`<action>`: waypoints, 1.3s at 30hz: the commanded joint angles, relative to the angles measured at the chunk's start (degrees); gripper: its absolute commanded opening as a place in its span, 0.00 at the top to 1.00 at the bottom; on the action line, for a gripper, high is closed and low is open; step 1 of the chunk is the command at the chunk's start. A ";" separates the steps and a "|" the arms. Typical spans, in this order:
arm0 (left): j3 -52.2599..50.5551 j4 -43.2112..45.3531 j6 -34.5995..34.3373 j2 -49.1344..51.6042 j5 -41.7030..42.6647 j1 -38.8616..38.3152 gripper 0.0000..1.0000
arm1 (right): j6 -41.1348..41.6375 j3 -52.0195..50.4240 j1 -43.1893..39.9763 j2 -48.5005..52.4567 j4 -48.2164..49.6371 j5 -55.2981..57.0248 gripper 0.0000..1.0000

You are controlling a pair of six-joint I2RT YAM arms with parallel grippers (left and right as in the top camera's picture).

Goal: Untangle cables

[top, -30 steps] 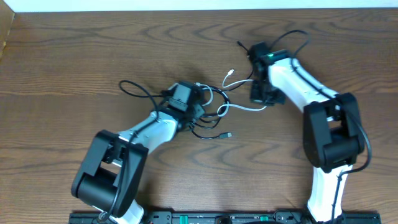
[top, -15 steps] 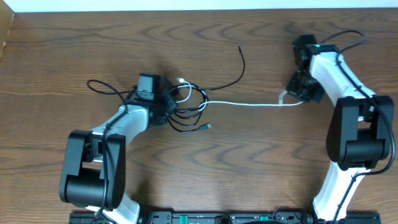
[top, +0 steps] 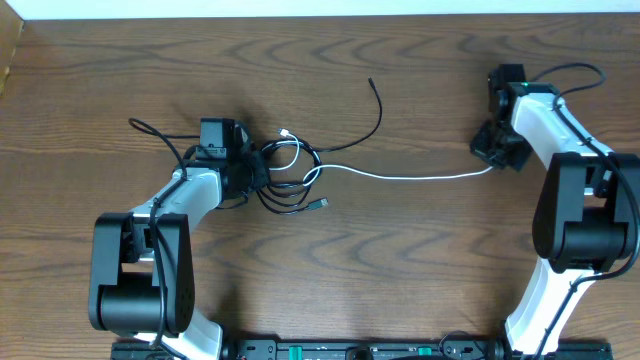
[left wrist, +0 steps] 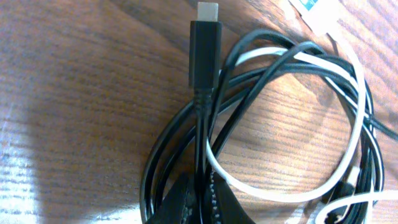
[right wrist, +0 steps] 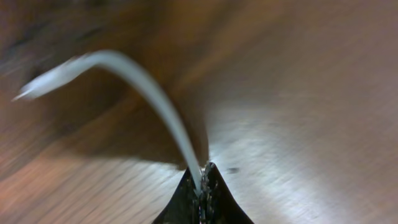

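Pull-apart step: left jaws clamped on black cable [left wrist: 205,56], right jaws clamped on white cable [top: 420,178]; next: draw white clear of loops

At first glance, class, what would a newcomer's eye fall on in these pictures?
A white cable runs stretched across mid-table, pinched at its right end by the right end effector. At left, the left end effector clamps a black cable within a tangle of black and white loops.
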 commanded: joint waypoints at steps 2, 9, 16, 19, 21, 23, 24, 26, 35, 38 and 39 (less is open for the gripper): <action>-1.62 0.02 5.31 2.10 -3.10 0.17 0.92 | -12.22 -0.26 2.36 -1.44 0.74 -2.21 0.99; -1.62 1.18 5.27 2.10 -8.92 0.20 0.92 | -12.52 -0.55 1.57 -1.44 1.42 11.93 0.99; -1.62 -0.59 3.04 2.10 -18.60 0.20 0.92 | -12.22 -0.59 -5.31 -1.44 3.26 16.02 0.99; -1.62 -0.81 2.58 2.10 -18.62 0.37 0.92 | -11.89 -0.74 -8.46 -1.44 2.29 14.88 0.99; -1.62 -1.01 2.43 2.10 -19.02 0.74 0.92 | -11.89 -1.05 -10.75 -1.44 1.49 13.86 0.99; -1.62 -1.38 1.68 2.10 -20.79 1.14 0.92 | -11.98 -1.73 -12.81 -1.44 1.40 12.52 0.99; -1.62 -1.55 1.11 2.10 -21.70 1.27 0.92 | -12.15 -2.10 -13.97 -1.44 1.49 11.65 0.99; -1.62 -1.73 1.16 2.10 -22.86 1.62 0.92 | -12.15 -3.08 -15.69 -1.44 2.34 10.47 0.99; -1.62 -3.19 0.76 2.10 -31.54 2.49 0.93 | -13.20 -7.21 -21.16 -1.44 7.10 10.27 0.99; -1.62 -4.09 -0.92 2.10 -33.22 3.89 0.92 | -13.18 -7.96 -22.23 -1.44 7.85 10.25 0.99; -1.62 -4.33 -1.60 2.10 -33.42 4.57 0.92 | -13.20 -8.02 -22.38 -1.44 8.00 10.25 0.99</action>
